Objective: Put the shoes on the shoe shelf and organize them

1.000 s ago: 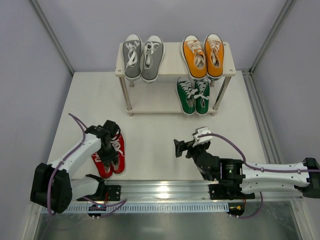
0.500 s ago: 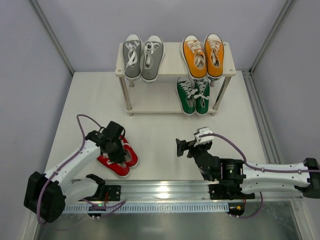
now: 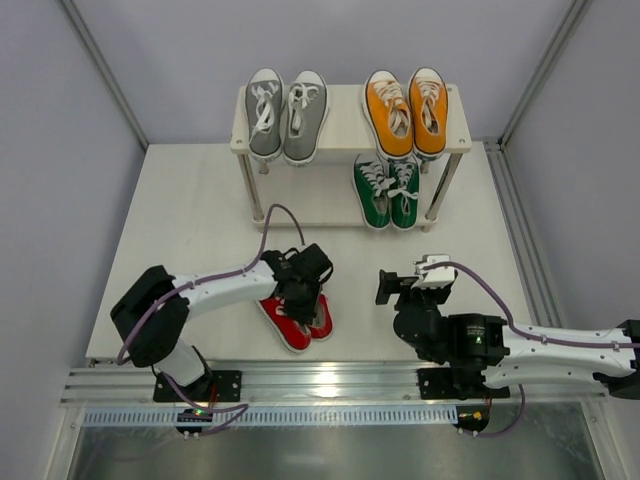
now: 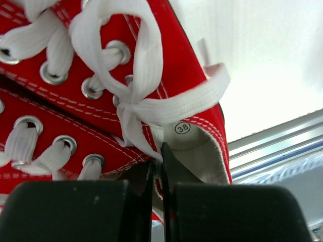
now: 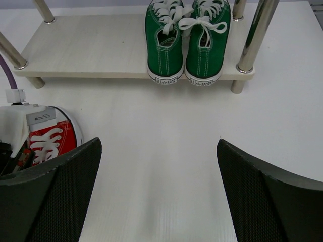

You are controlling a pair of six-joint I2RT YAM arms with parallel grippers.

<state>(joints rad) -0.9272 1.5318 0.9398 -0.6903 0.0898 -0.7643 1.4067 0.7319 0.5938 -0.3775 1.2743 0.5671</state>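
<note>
**A:** Where is the red pair (image 3: pixel 297 318)?

**B:** On the near side of the shelf (image 3: pixel 345 135), in front of its left half and well apart from it; whether the soles rest on the table (image 3: pixel 190 230) or hang just off it, cannot tell from above.

**A:** Left gripper (image 4: pixel 157 162)?

**B:** Jaws closed almost to nothing; pinched on the heel collars (image 4: pixel 199 138) where the two shoes meet, just behind a lace bow (image 4: pixel 132 108); one grip for both shoes, it seems.

**A:** How will they handle?

**B:** Light, I judge; the canvas is soft and the collar folds under a pinch; the rubber soles look stiff and grippy, likelier to drag than slide on the board; the toes may sag or splay; with only thin cloth held, one shoe could slip free. The collars are the sensible hold; the loose laces could snag.

**A:** Right gripper (image 5: pixel 159 174)?

**B:** Jaws wide, nothing between them; it faces the shelf's lower board (image 5: pixel 86 50); green pair (image 5: pixel 184 40) at that board's right end, its left part bare.

**A:** Anything hidden?

**B:** From above the left gripper covers the middle of the shoes and the pinch; its wrist view cuts off the toes; how much of the second collar sits between the jaws is hard to make out. The shelf's top board hides most of its rear legs.
</note>
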